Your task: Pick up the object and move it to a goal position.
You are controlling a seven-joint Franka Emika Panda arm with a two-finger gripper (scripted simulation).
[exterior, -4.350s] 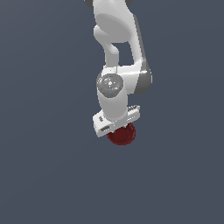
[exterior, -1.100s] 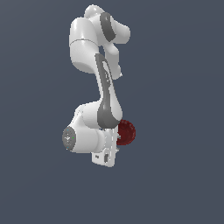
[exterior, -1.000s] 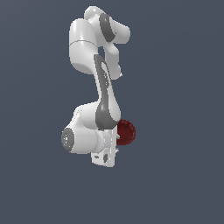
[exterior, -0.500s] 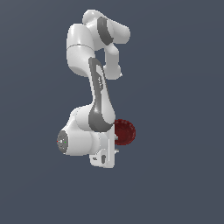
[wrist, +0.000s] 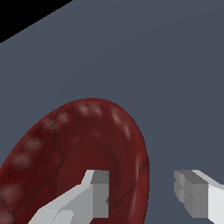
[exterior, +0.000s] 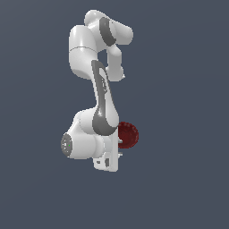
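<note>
Your hand (wrist: 142, 199) is open around the rim of the dark red bowl (wrist: 65, 153), one finger (wrist: 94, 192) inside, one outside.

The place is a bare simulated test scene, not a furnished room. A flat, uniform slate-grey surface (exterior: 188, 89) fills the exterior view on every side of the arm (exterior: 100, 89), with no seams or texture. The arm is smooth white with grey joints, evenly lit. The bowl (exterior: 129, 135) beside the arm's lower end is a plain dark red render. In the wrist view, a black area (wrist: 22, 15) borders the grey beyond the bowl.
</note>
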